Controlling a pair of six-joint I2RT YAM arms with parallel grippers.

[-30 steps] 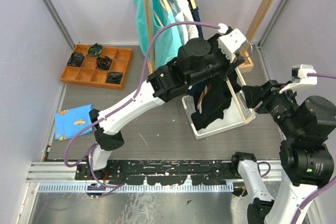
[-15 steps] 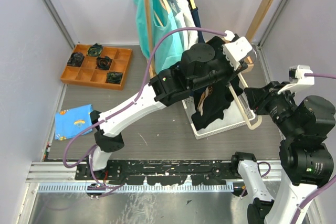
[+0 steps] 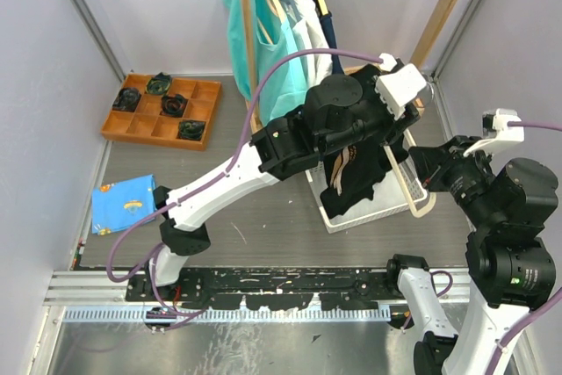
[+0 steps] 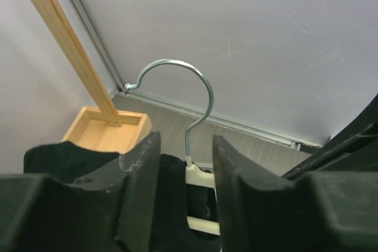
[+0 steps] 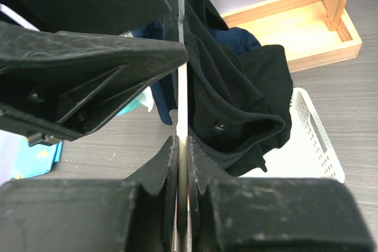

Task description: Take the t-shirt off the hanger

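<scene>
Far left: an orange wooden compartment tray [image 3: 207, 92] holds dark rolled items; nearer, a blue printed cloth [image 3: 123, 204] lies flat on the table. Centre, far: a wooden clothes rack [image 3: 248, 50] carries teal, white and navy garments.

The left gripper [image 4: 184, 146] is above the cream hanger with the metal hook [image 4: 198, 175]; its fingers stand apart, one on each side of the hook's stem, gripping nothing.

The black t-shirt [image 3: 356, 173] hangs bunched on that hanger, above the white slotted plastic basket [image 3: 369, 215], right of centre.

The right gripper [image 5: 182, 146] is just beside the shirt; its fingers are pinched closed on the hanger's thin edge.
</scene>
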